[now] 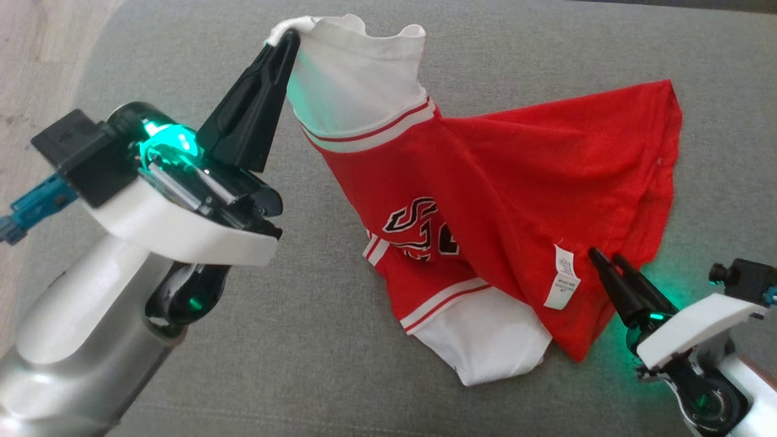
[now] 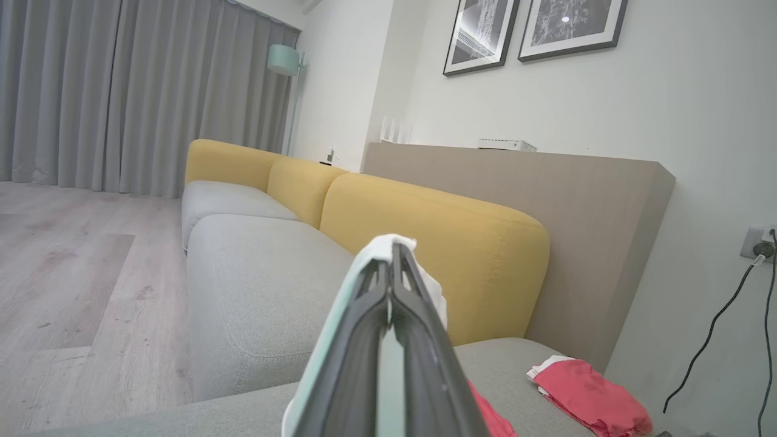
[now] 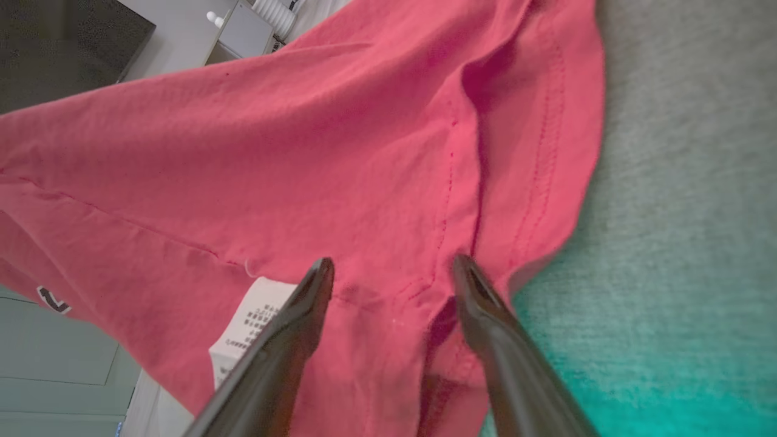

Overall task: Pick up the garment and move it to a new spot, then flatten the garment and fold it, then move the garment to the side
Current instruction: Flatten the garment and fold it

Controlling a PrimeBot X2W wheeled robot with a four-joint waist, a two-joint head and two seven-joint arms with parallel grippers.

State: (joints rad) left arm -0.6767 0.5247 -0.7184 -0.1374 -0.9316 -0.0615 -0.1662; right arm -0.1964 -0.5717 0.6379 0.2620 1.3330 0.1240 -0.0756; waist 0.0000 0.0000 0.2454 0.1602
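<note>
light: bright, even | green glow on cushion [image 3: 637, 376] | wrist views soft

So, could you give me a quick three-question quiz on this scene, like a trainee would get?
1. True or false: the left gripper is shut on a white sleeve of the red shirt, holding it up.
2. The right gripper is: A) open, at the shirt's edge; B) shut on a sock; C) holding a cup.
3. Fill in: the shirt rests on a grey ___.

Key: 1 true; 2 A; 3 sofa.
</note>
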